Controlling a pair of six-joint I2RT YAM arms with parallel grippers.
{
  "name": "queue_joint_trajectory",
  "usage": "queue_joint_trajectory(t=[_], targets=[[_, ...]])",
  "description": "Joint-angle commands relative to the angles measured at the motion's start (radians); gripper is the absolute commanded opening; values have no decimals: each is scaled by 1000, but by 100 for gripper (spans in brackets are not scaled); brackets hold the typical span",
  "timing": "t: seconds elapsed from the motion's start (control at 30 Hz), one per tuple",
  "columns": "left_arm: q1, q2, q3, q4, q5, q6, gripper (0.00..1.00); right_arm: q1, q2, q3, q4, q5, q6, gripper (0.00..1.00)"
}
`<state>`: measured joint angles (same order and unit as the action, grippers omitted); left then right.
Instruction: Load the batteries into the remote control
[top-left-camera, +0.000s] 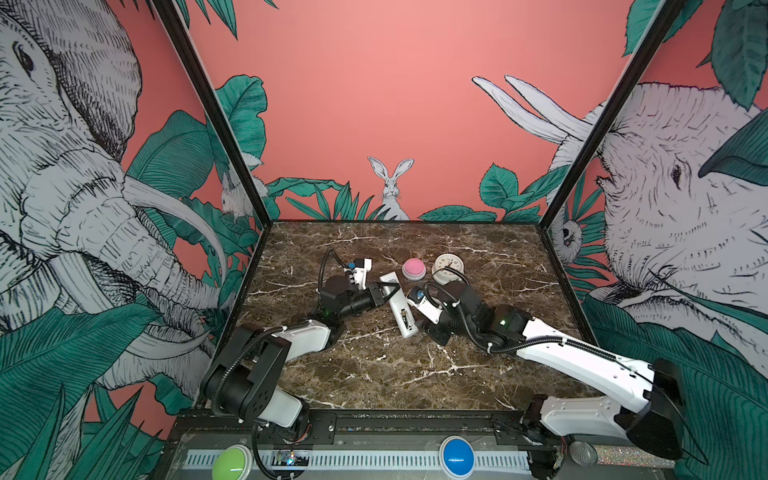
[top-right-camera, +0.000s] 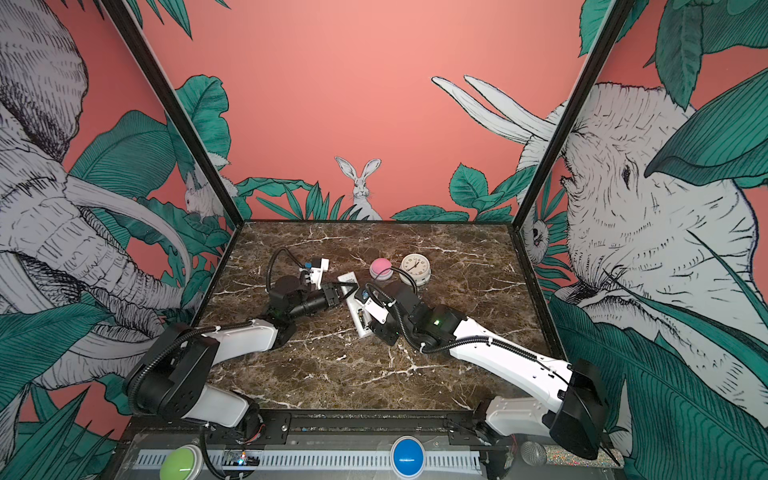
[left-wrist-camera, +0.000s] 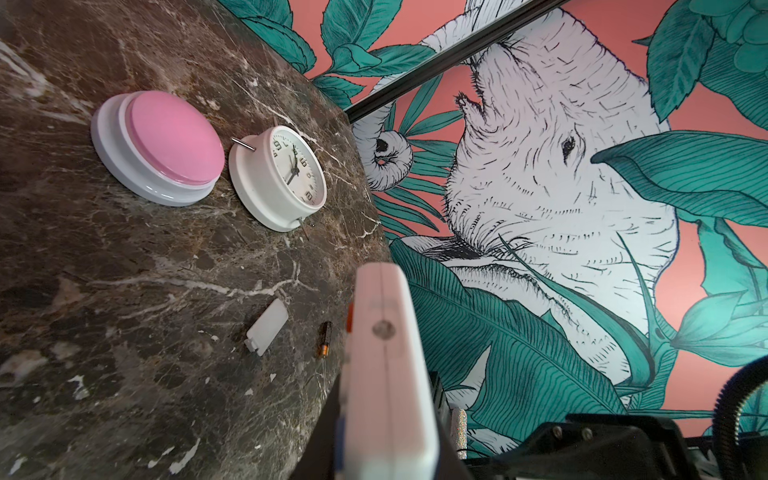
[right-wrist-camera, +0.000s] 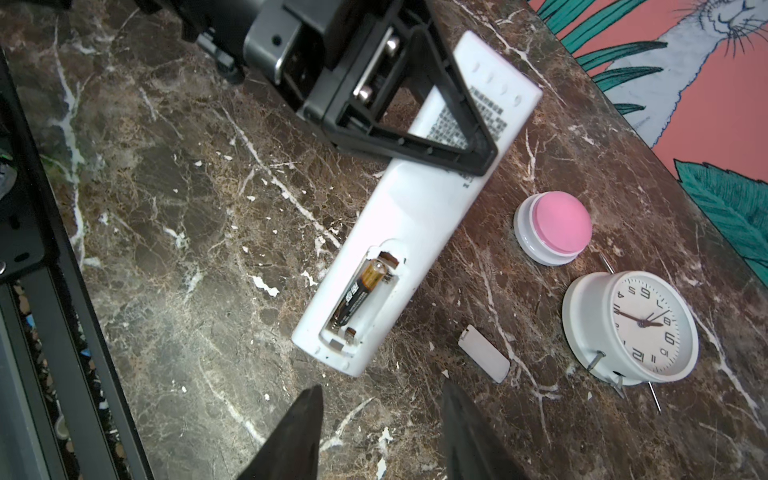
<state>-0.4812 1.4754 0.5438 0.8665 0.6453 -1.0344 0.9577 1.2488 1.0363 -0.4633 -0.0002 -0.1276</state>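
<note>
Brown marble tabletop (top-left-camera: 374, 374) below held-up remote control (right-wrist-camera: 415, 208); pink jungle-print walls (top-left-camera: 374, 104)

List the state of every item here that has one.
remote control: back up, compartment open, one slot empty.
seated battery: in the compartment.
loose battery: lying on the table, not loaded.
battery cover: off, lying on the table.
left hand: shut on the remote control.
right hand: open, empty.
</note>
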Motion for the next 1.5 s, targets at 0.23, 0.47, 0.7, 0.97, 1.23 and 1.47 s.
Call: queue_joint_trajectory(t=[0.23, 0.47, 0.7, 0.97, 1.23, 1.47], targets=[[0, -9, 61, -4, 81, 20, 0, 5, 68, 86, -82, 21, -167, 51], [0, -19, 83, -50, 104, 43, 0, 5, 111, 131, -100, 51, -223, 59], [0, -13, 88, -54, 113, 47, 0, 4, 127, 152, -98, 36, -261, 78], [-1, -17, 91, -62, 123, 50, 0, 4, 150, 182, -127, 33, -331, 84], [-2, -30, 97, -92, 142, 62, 0, 11, 194, 267, -219, 70, -419, 78], [-1, -35, 107, -101, 154, 62, 0, 23, 226, 335, -254, 80, -467, 66]])
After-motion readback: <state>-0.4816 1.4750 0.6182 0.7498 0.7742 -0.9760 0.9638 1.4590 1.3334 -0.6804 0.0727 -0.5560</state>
